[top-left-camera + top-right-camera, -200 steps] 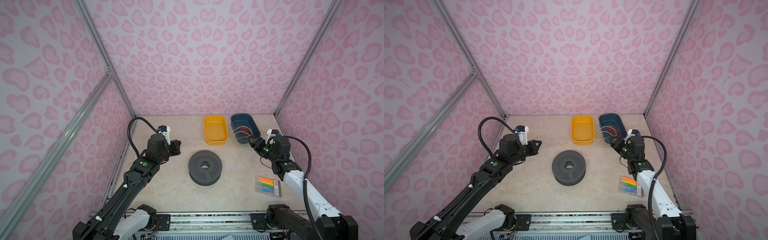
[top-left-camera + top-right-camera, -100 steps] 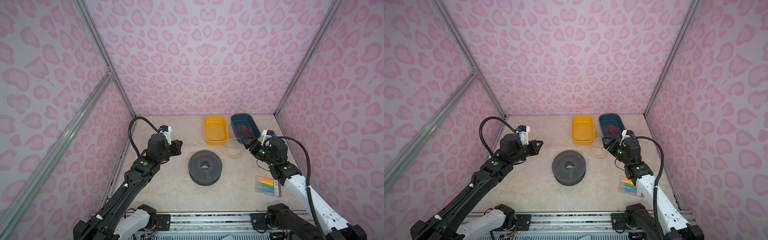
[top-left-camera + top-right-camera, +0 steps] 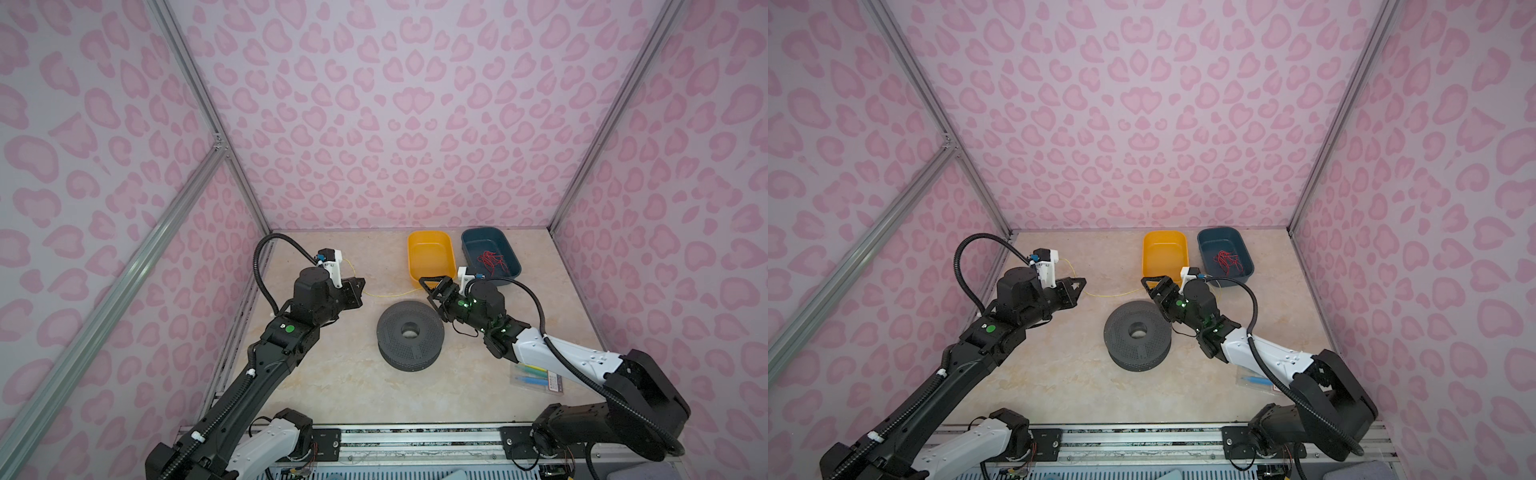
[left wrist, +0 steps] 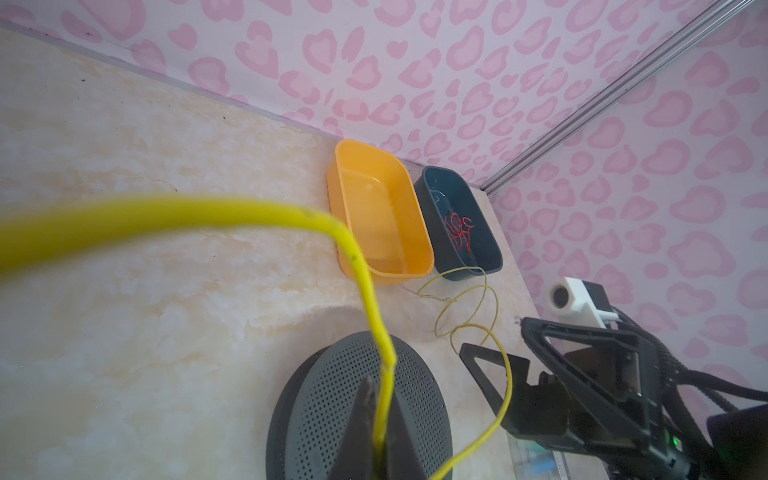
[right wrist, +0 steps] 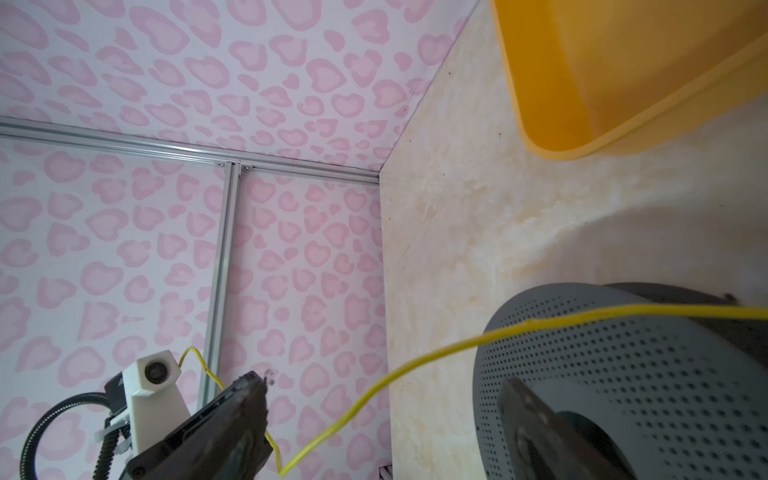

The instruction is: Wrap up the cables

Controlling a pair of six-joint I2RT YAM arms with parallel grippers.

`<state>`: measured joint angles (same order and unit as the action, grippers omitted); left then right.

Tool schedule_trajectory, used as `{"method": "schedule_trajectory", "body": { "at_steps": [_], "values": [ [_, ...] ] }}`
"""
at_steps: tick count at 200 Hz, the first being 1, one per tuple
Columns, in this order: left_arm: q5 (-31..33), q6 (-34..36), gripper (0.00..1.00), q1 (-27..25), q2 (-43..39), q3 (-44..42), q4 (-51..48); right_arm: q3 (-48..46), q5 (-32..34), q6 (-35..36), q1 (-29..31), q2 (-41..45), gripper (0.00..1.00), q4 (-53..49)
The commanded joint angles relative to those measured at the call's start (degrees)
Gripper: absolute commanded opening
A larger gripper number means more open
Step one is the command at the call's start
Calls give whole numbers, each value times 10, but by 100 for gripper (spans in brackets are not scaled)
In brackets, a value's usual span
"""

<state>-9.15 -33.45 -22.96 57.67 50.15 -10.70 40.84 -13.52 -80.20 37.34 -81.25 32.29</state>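
The cable is a thin yellow wire (image 3: pixel 390 294) (image 3: pixel 1108 295) strung above the table between my two grippers, behind a dark perforated spool (image 3: pixel 390 340) (image 3: pixel 1121 336). My left gripper (image 3: pixel 362 282) (image 3: pixel 1081 283) (image 4: pixel 380 415) is shut on the wire (image 4: pixel 166 212), and a short end curls back past its wrist camera. At the spool's far edge my right gripper (image 3: pixel 427 289) (image 3: pixel 1148 287) (image 5: pixel 382 382) stands open. In the right wrist view the wire (image 5: pixel 528 323) passes loosely between its fingers, unpinched. Loose loops (image 4: pixel 457 299) lie near the bins.
A yellow bin (image 3: pixel 430 233) and a dark blue bin (image 3: pixel 490 232) holding a tangle of red wires (image 3: pixel 492 262) stand at the back right. A clear packet of coloured sticks (image 3: pixel 536 374) lies at the front right under the right arm. Pink patterned walls enclose the table.
My right gripper has moved left from the blue bin to the spool's far edge and has opened wider. The left gripper has barely moved and stays shut on the wire.
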Motion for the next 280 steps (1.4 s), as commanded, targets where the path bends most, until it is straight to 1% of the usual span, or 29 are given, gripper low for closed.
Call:
{"method": "schedule_trajectory", "body": {
  "at_steps": [1,3,11,13,15,18,22,23,25,35,38,43,45,49,54,69,89,117,152,163,172,181,192,205,210,219,239,258,280],
  "values": [
    [-1,-4,3,0,-8,-6,31,8,11,-69,8,-43,71,130],
    [0,-3,4,0,-8,-7,30,8,12,-70,8,-44,70,133],
    [1,-3,3,0,-10,-7,28,10,11,-75,9,-53,59,147],
    [1,-2,4,0,-10,-7,27,10,12,-76,9,-54,55,149],
    [1,-2,3,0,-11,-7,26,10,11,-77,10,-54,54,149],
    [2,-1,4,0,-12,-8,26,9,13,-77,8,-56,47,155],
    [2,0,4,0,-14,-9,25,9,15,-77,8,-58,40,160],
    [2,1,4,0,-14,-9,25,9,15,-77,8,-58,40,160],
    [3,2,4,0,-14,-10,25,8,15,-77,7,-58,35,161],
    [6,3,3,0,-18,-11,22,8,15,-79,6,-61,20,163],
    [6,4,3,0,-19,-11,22,7,15,-79,6,-60,18,163],
    [7,5,4,0,-21,-11,20,6,14,-77,5,-60,10,163],
    [8,5,4,0,-22,-11,20,6,15,-77,5,-60,10,163],
    [9,5,3,0,-23,-10,18,3,17,-78,5,-58,4,160],
    [11,6,4,-1,-25,-10,17,0,18,-77,6,-56,0,160],
    [16,0,3,0,-32,-9,14,-16,31,-79,5,-46,0,163],
    [6,-17,4,1,-42,2,12,-33,46,-76,5,-24,0,157],
    [10,-28,3,1,-65,18,5,-38,65,-52,9,19,0,108],
    [26,-18,5,3,-80,38,-23,-36,92,-16,10,70,0,44],
    [37,-13,9,5,-82,45,-35,-34,100,-5,10,81,0,27],
    [43,-9,15,7,-82,49,-43,-32,104,4,10,89,0,15],
    [43,-7,19,12,-83,53,-48,-29,105,15,9,95,0,7],
    [40,-5,28,19,-85,57,-53,-22,105,28,10,101,0,-10],
    [37,0,35,32,-89,64,-60,-19,108,43,9,110,0,-26],
    [38,1,42,40,-90,68,-64,-19,109,46,9,112,0,-29],
    [36,5,48,50,-94,75,-70,-20,111,51,9,116,0,-32],
    [36,15,57,76,-101,94,-87,-13,111,69,8,124,0,-53],
    [30,29,64,79,-100,110,-105,-4,116,86,7,132,0,-73],
    [-25,21,69,79,-96,93,-87,9,122,106,8,134,0,-91]
  ]
}}
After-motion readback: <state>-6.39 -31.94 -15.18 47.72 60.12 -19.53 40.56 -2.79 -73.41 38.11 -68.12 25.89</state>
